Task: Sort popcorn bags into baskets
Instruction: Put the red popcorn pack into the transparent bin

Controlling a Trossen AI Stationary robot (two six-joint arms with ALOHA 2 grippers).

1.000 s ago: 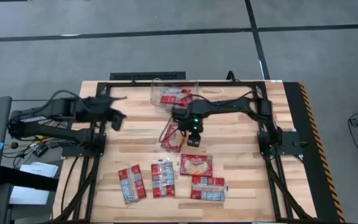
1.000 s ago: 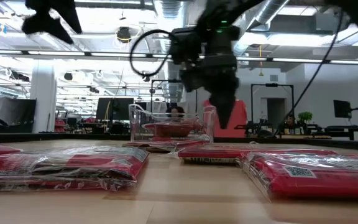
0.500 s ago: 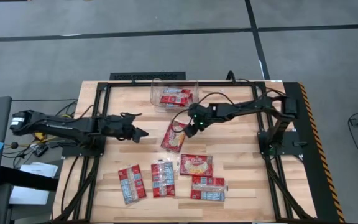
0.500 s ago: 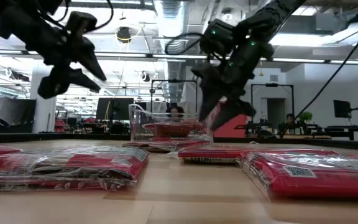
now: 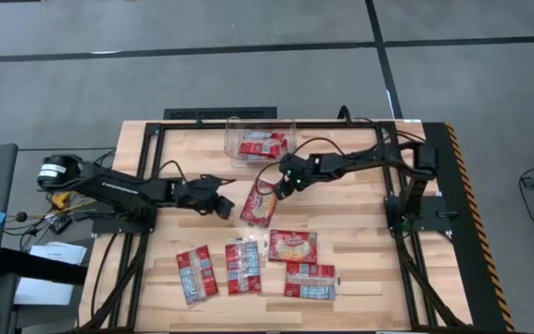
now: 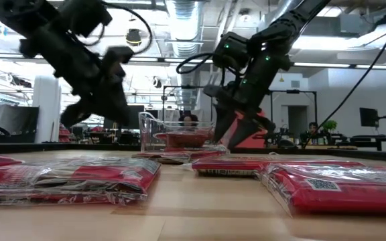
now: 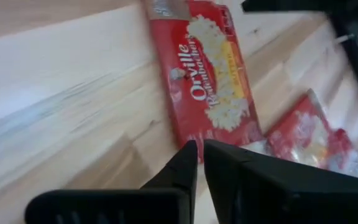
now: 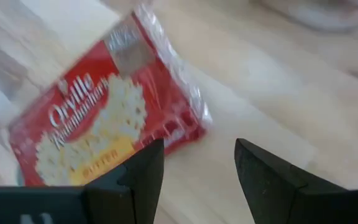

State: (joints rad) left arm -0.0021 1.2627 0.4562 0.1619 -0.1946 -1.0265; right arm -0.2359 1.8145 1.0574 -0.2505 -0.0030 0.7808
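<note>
Left gripper (image 5: 222, 206), fingers pressed together, sits just beside loose popcorn bag (image 5: 260, 204); right gripper (image 5: 281, 188) spread above it. Best: approach bag edge squarely.

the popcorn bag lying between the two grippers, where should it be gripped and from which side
Probably by its short end nearest the clear basket, coming from above. The popcorn bag lies flat on the table, long axis pointing roughly toward the basket, and the open right gripper hovers just off that end. The left gripper, shut, sits beside it.
</note>
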